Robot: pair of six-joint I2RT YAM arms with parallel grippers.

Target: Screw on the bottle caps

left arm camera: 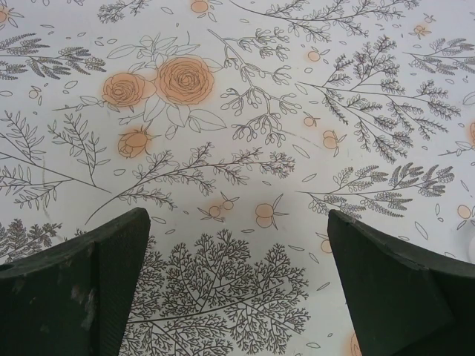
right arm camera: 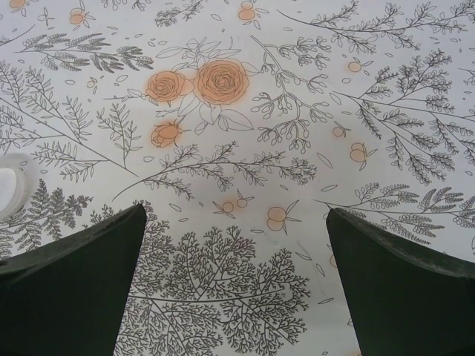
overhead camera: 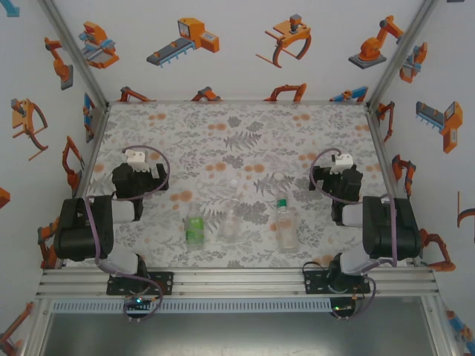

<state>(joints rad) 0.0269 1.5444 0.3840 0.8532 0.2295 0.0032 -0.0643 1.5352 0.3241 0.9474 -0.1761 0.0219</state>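
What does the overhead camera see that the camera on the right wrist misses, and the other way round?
Overhead: three bottles in a row, the green-tinted bottle, clear bottle and green-banded bottle, plus the left arm and right arm. Right wrist: its own jaws up close, wide apart, and the mat's fine leaf drawing. Both: the flowered mat and a small pale cap.

Green bottle (overhead camera: pixel 194 231), clear bottle (overhead camera: pixel 228 223), green-banded bottle (overhead camera: pixel 286 225) in a row, apparently lying on their sides; 2 pale caps (overhead camera: pixel 234 182) beyond.

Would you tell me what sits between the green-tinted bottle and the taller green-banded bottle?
In the top external view, the small clear bottle sits between the green-tinted bottle and the taller bottle, touching neither.
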